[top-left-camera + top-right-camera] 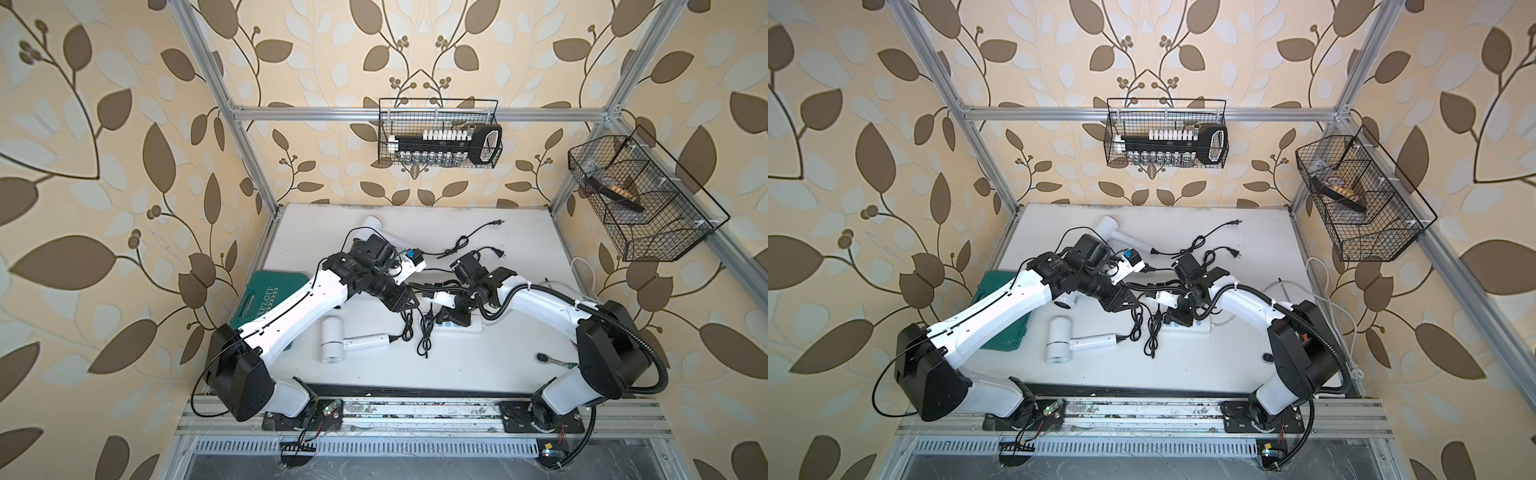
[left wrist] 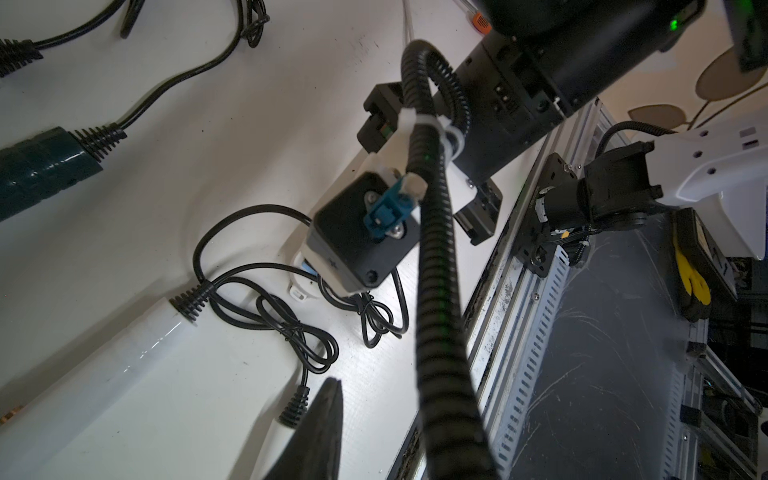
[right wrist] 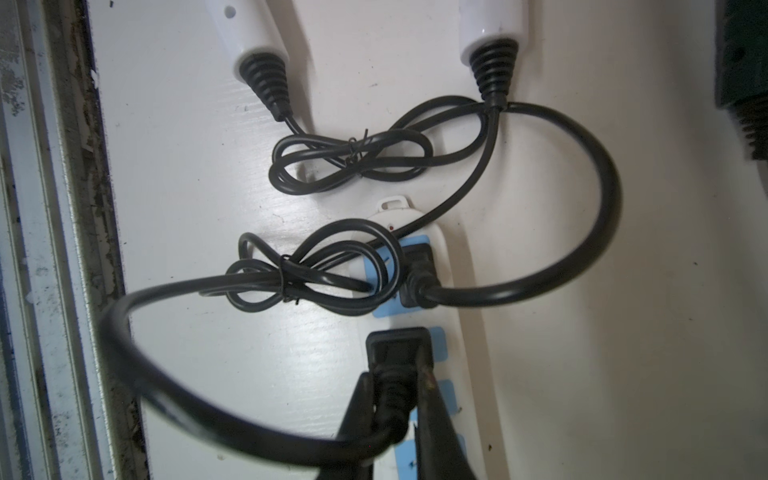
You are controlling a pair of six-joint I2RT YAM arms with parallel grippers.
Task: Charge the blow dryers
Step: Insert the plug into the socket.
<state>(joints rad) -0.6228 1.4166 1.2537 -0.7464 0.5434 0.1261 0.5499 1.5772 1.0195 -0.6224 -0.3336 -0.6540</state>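
My right gripper [image 3: 395, 382] is shut on a black plug [image 3: 397, 345], held just over the blue sockets of the white power strip [image 3: 449, 266]; in both top views it points down at the strip [image 1: 469, 328]. Another plug [image 3: 419, 270] sits in a socket. One white blow dryer [image 1: 332, 340] lies in front, another [image 1: 374, 224] at the back, and a third head [image 1: 1065, 301] shows under my left arm. A dark green handle [image 2: 41, 170] lies nearby. My left gripper [image 1: 409, 301] hovers mid-table; only one finger [image 2: 320, 428] shows, beside a white handle.
A green tool case [image 1: 257, 299] lies under my left arm. Two loose plugs [image 1: 496, 223] [image 1: 500, 254] rest at the back. Bundled black cords [image 1: 424, 332] lie by the strip. A ratchet [image 1: 542, 357] sits front right. Wire baskets [image 1: 440, 137] [image 1: 640, 199] hang on the walls.
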